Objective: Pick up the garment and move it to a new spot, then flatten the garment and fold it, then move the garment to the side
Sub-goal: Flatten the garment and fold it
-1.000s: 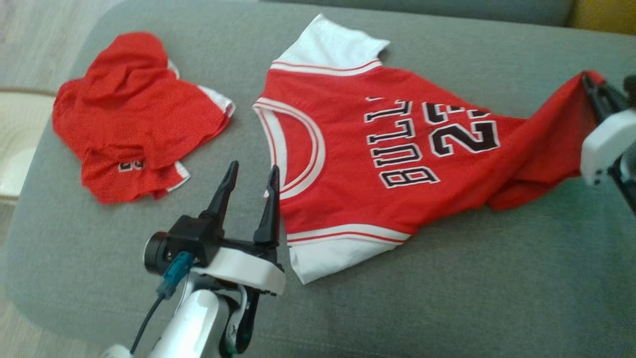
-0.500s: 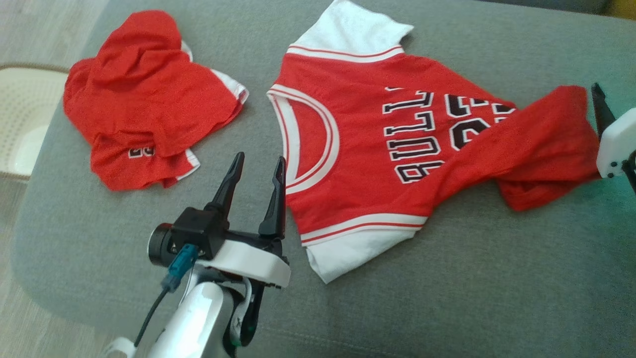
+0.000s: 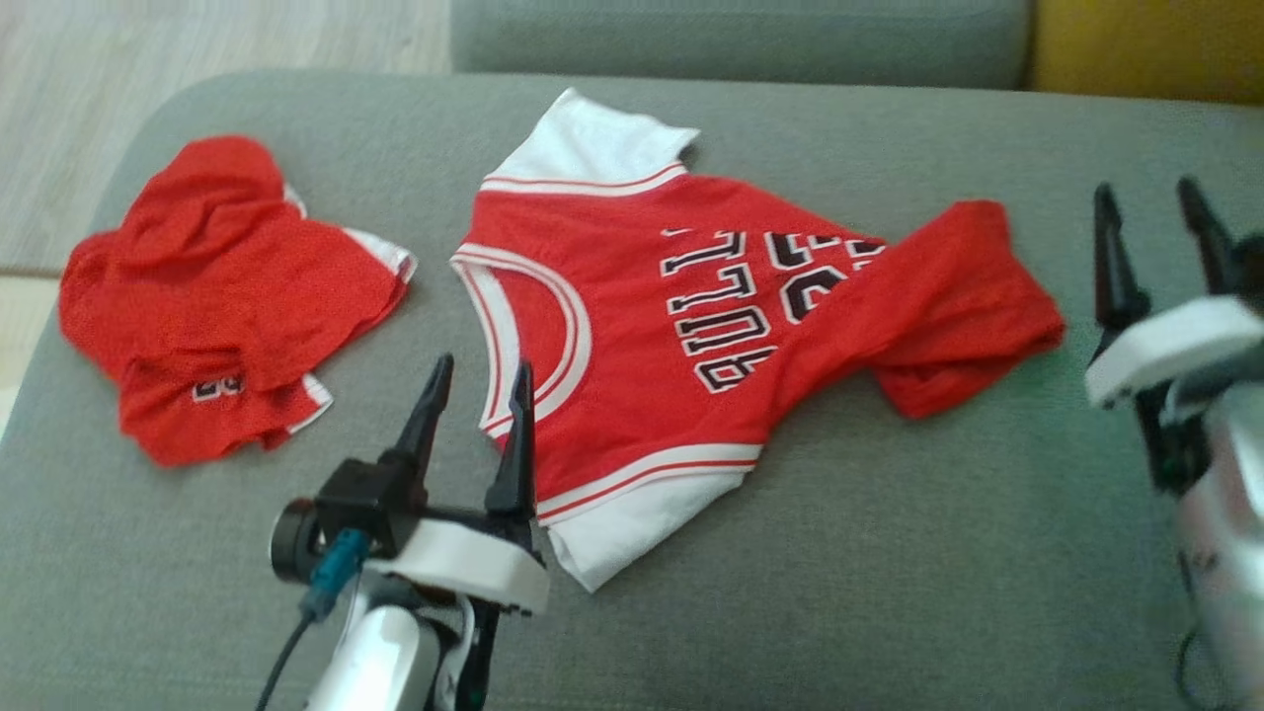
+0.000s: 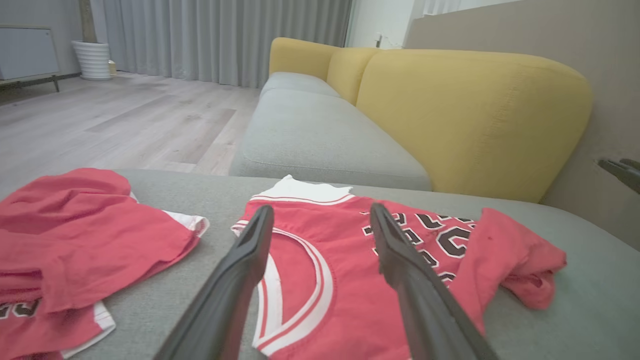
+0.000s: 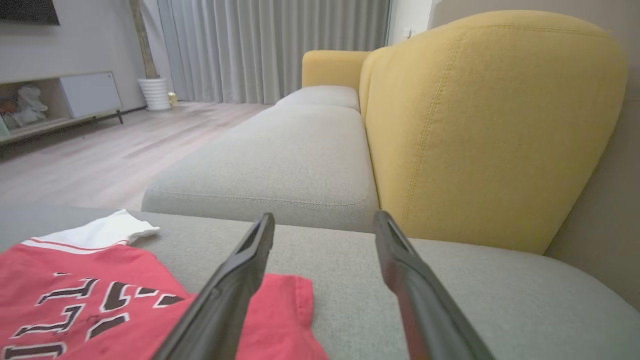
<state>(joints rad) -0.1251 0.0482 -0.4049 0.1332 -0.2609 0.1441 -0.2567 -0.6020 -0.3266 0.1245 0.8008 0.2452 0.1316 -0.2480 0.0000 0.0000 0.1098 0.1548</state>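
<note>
Grey sofa seat (image 3: 889,553) spreads under both arms, with a yellow backrest (image 4: 470,115) behind it. Left jaws stand spread and empty, their two dark fingers (image 3: 425,415) pointing away from the robot, low over the cushion. In the head view the inner finger crosses the white neck trim of the jersey (image 3: 642,395); whether it touches the cloth I cannot tell. In the left wrist view the fingers (image 4: 240,280) frame the round neckline. Right jaws are spread and empty too, fingers (image 3: 1106,257) near the jersey's right end but apart from it. In the right wrist view those fingers (image 5: 240,280) look across bare cushion toward the backrest, with the red cloth below and to the left of them.

The jersey is red with white sleeves and black lettering edged in white. It lies in the middle of the seat, neck toward the robot's left, one sleeve toward the far edge and the other toward the near edge. Its lower part (image 3: 948,296) is folded back over the front, rumpled, and covers part of the number; "BULL" reads clear beside it. Well to the left, apart from the jersey, a second red garment (image 3: 227,286) with white trim lies in a loose heap near the seat's left end. Beyond the seat are another grey cushion (image 5: 280,160), pale wood floor (image 4: 125,120), grey curtains (image 4: 225,35) and a white planter (image 4: 92,60).
</note>
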